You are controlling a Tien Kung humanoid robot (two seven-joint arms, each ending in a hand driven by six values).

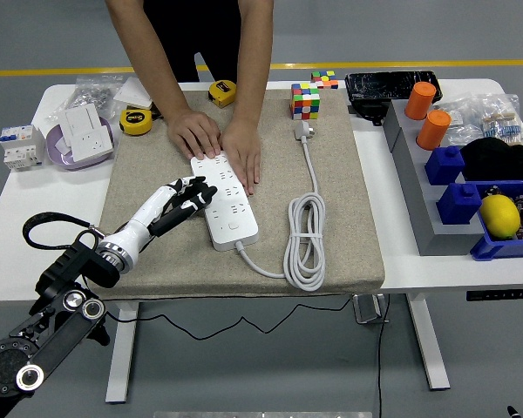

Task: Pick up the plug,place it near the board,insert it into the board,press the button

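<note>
My left robot hand (pixel 187 197) at board's (pixel 226 198) left edge, fingers loosely spread, holding nothing I can see. Board just right of fingertips, touching or nearly; long axis near-to-far, slightly tilted, cord end nearest me. Person's hands (pixel 218 141) pin far end. Plug (pixel 302 131) farther off, right of board, pointing away; cable (pixel 304 239) coiled nearer.

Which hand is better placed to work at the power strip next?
Left. The left hand is already at the power strip's left edge, while the right arm is out of view.
</note>
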